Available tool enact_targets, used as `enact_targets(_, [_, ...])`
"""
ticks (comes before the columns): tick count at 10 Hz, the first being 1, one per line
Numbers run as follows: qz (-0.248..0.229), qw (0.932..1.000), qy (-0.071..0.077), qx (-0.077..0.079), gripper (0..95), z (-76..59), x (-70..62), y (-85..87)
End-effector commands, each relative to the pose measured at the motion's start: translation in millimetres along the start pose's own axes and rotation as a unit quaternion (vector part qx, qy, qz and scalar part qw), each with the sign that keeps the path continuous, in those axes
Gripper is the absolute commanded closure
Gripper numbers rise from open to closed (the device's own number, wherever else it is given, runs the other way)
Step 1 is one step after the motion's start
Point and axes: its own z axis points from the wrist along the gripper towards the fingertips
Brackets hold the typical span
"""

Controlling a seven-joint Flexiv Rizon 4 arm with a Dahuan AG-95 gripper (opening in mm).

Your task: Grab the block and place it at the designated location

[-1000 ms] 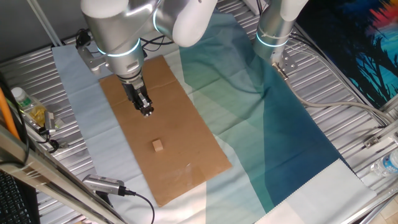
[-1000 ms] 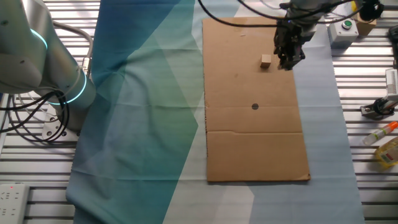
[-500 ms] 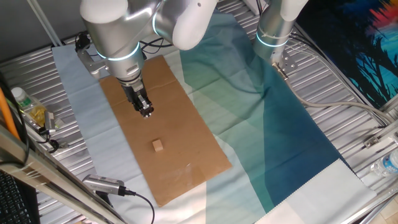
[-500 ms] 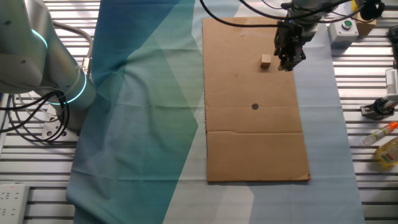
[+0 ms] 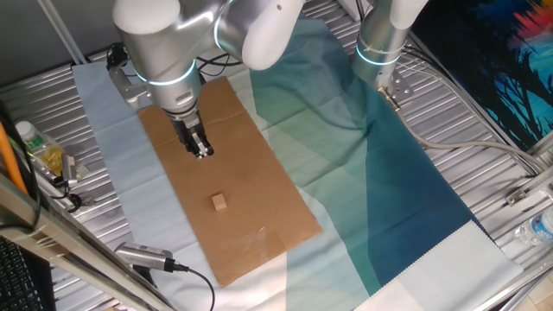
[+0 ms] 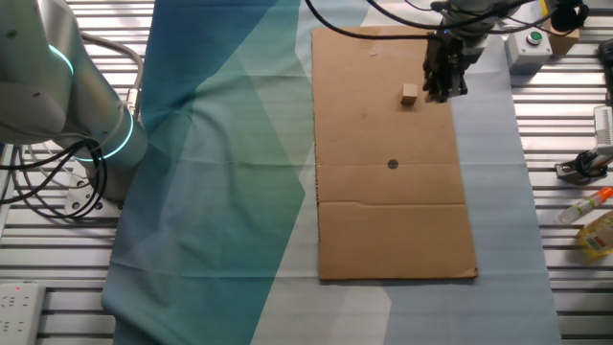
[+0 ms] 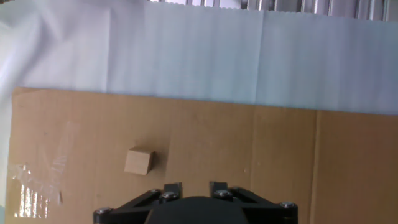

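Observation:
The block (image 5: 219, 201), a small tan wooden cube, lies alone on the brown cardboard sheet (image 5: 259, 186). It also shows in the other fixed view (image 6: 410, 93) and at lower left in the hand view (image 7: 138, 161). My gripper (image 5: 202, 153) hangs over the cardboard apart from the block, holding nothing, with its fingers looking close together. In the other fixed view the gripper (image 6: 441, 94) is just right of the block. The black dot (image 6: 393, 164) marks the middle of the sheet, well away from the block. The dot does not show in the other views.
A teal and pale blue cloth (image 6: 220, 172) covers the slatted metal table under the cardboard. A second arm's base (image 6: 96, 125) stands at the left. Bottles and small items (image 6: 599, 220) lie at the right edge. A button box (image 6: 532, 43) sits at the far right.
My gripper has stayed in place. The block has not moved.

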Motion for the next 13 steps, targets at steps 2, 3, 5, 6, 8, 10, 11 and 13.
enact_targets(2, [0.036, 0.9987, 0.035, -0.008, 95.0, -0.3, -1.1, -0.1])
enact_targets(3, [0.03, 0.9991, 0.029, -0.005, 95.0, -0.3, -1.1, -0.1])
enact_targets(5, [0.017, 0.9995, 0.028, 0.002, 95.0, -0.3, -1.1, -0.1])
enact_targets(6, [0.008, 0.9996, 0.027, 0.003, 95.0, -0.3, -1.1, -0.1])
enact_targets(8, [0.006, 0.9996, 0.027, 0.011, 95.0, -0.3, -1.1, -0.1])
enact_targets(10, [-0.005, 0.9996, 0.027, 0.011, 95.0, -0.3, -1.1, -0.1])
enact_targets(11, [-0.006, 0.9995, 0.029, 0.011, 95.0, -0.3, -1.1, -0.1])
enact_targets(13, [-0.011, 0.9995, 0.027, 0.009, 95.0, -0.3, -1.1, -0.1])
